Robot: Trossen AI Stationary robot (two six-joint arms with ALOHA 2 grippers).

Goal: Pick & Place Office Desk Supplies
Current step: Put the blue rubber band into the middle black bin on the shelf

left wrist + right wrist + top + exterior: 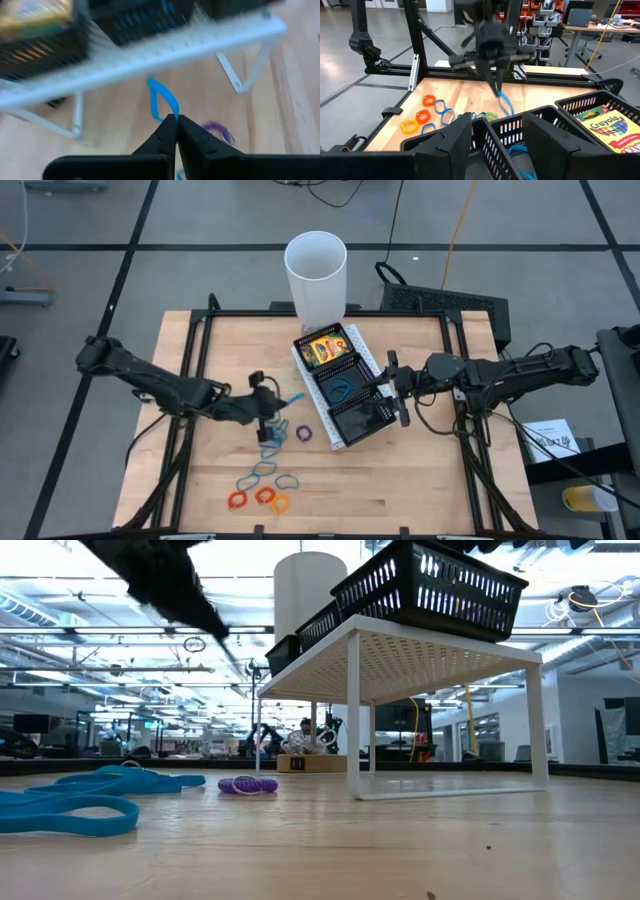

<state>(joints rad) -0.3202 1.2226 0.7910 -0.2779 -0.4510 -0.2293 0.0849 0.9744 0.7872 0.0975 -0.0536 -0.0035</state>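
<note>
Rubber bands (262, 485) scattered on the pale wooden tabletop (400, 470), one blue band (162, 102) pinched in left hand (176, 119).

Overhead downward, table-level sideways, two close wrist views facing each other, all sharing the black mesh tray (343, 385).
</note>
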